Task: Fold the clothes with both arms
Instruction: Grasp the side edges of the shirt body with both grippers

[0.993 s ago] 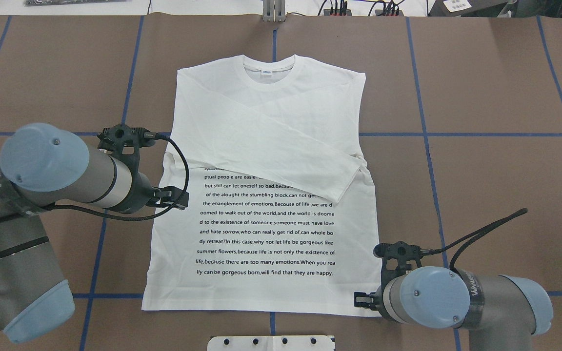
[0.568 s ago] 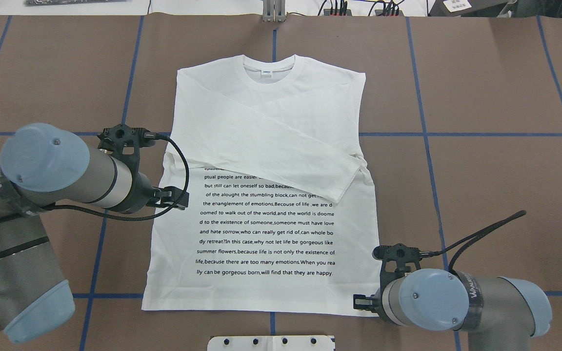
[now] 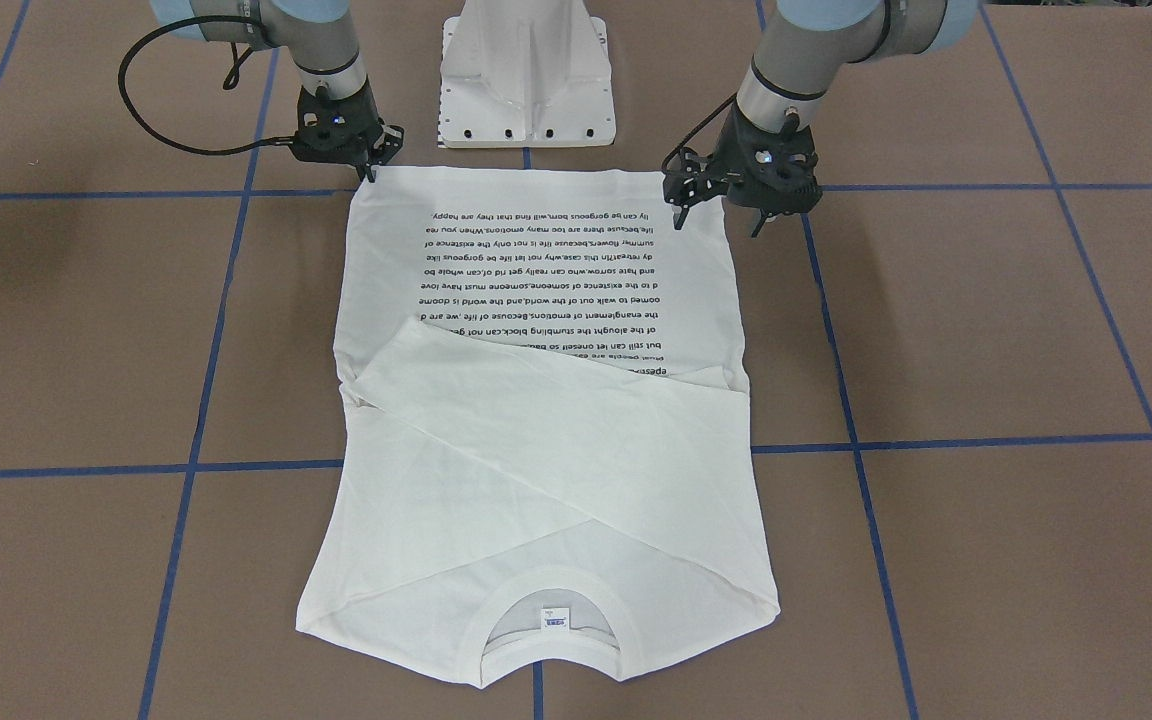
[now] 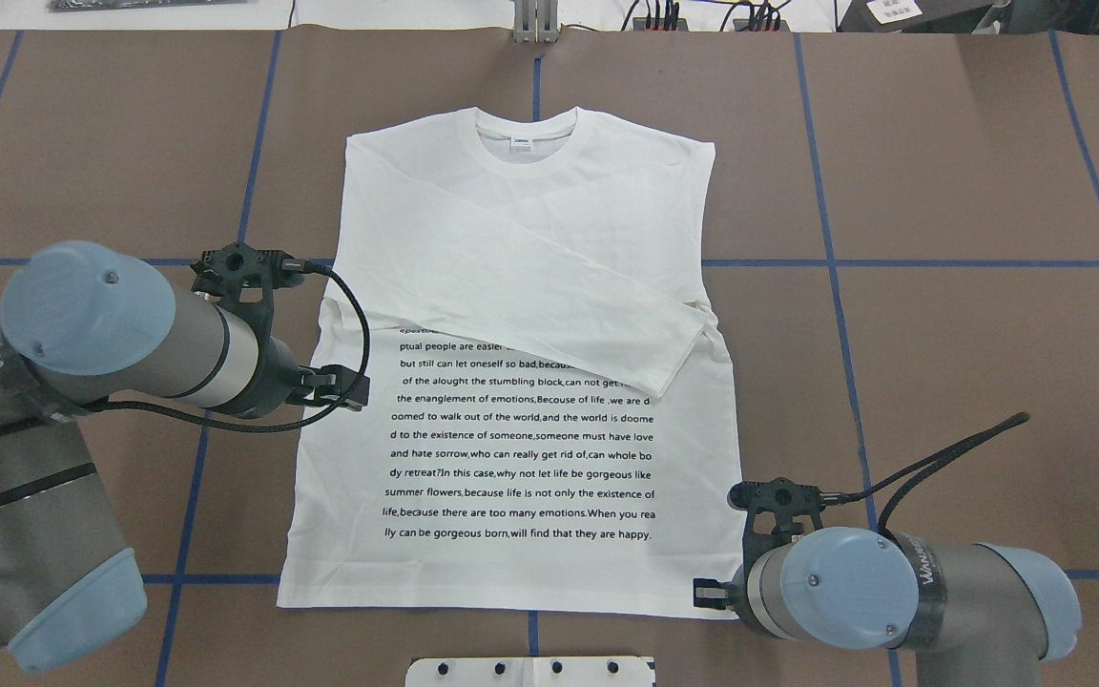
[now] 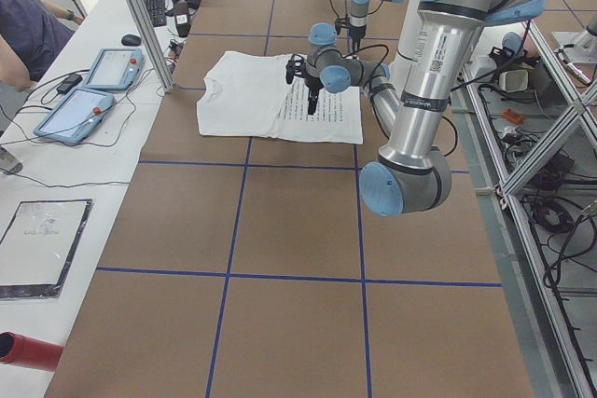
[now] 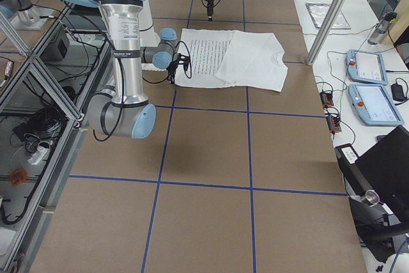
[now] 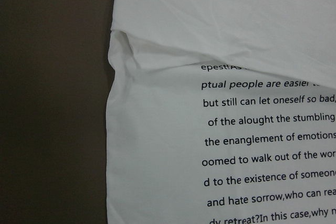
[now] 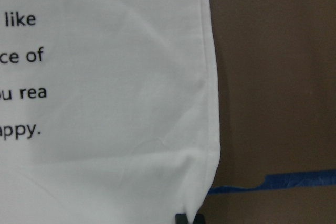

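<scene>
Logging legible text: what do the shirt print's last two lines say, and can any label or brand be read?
T-shirt print, second-last line: "life,because there are too many emotions.When you rea"
Last line: "lly can be gorgeous born,will find that they are happy."
Neck label: too small to read.
Band on right arm: starts "WAN", rest unclear.

The brown table (image 4: 941,143), gridded with blue tape (image 4: 941,262), carries the white T-shirt (image 4: 530,219) lying flat.
</scene>
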Action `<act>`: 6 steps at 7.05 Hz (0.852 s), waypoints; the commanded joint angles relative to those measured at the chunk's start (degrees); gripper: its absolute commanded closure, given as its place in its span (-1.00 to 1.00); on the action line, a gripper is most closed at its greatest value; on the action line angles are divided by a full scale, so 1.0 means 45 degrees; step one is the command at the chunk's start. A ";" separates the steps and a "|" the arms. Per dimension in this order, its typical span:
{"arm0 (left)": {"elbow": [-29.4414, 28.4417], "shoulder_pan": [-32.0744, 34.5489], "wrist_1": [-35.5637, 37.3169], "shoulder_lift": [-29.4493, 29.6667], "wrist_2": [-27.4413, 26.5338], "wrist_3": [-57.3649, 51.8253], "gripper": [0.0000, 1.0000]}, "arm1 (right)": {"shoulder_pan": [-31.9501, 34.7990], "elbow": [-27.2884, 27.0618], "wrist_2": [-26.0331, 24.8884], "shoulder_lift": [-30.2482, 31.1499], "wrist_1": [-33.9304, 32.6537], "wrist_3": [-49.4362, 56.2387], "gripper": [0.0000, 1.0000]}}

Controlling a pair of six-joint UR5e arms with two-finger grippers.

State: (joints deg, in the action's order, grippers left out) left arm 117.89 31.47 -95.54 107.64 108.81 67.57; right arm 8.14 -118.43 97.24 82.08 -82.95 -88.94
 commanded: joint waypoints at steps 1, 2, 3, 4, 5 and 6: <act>-0.0006 0.0000 0.0019 -0.0149 -0.0020 0.0044 -1.00 | 0.0046 -0.0263 -0.0122 0.0021 0.0015 -0.0002 1.00; 0.0303 -0.0020 -0.0619 -0.1233 -0.0020 0.0334 -1.00 | 0.0085 -0.0342 -0.0259 0.0060 0.0015 -0.0002 1.00; 0.0557 -0.0155 -0.1863 -0.2500 -0.0020 0.0724 -1.00 | 0.0105 -0.0439 -0.0260 0.0041 0.0015 -0.0002 1.00; 0.0599 -0.1085 -0.2088 -0.3055 -0.0291 0.1849 -1.00 | 0.0086 -0.0421 -0.0280 0.0021 0.0015 -0.0002 1.00; 0.0560 -0.1925 -0.2032 -0.3099 -0.0757 0.2672 -0.99 | 0.0105 -0.0421 -0.0280 0.0040 0.0015 -0.0002 1.00; 0.0502 -0.2765 -0.2012 -0.3099 -0.1013 0.3319 -0.99 | 0.0105 -0.0440 -0.0280 -0.0018 0.0015 -0.0002 1.00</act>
State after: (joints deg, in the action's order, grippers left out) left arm 120.31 23.57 -104.38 94.30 105.93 78.47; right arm 8.58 -120.33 96.00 82.18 -82.88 -88.95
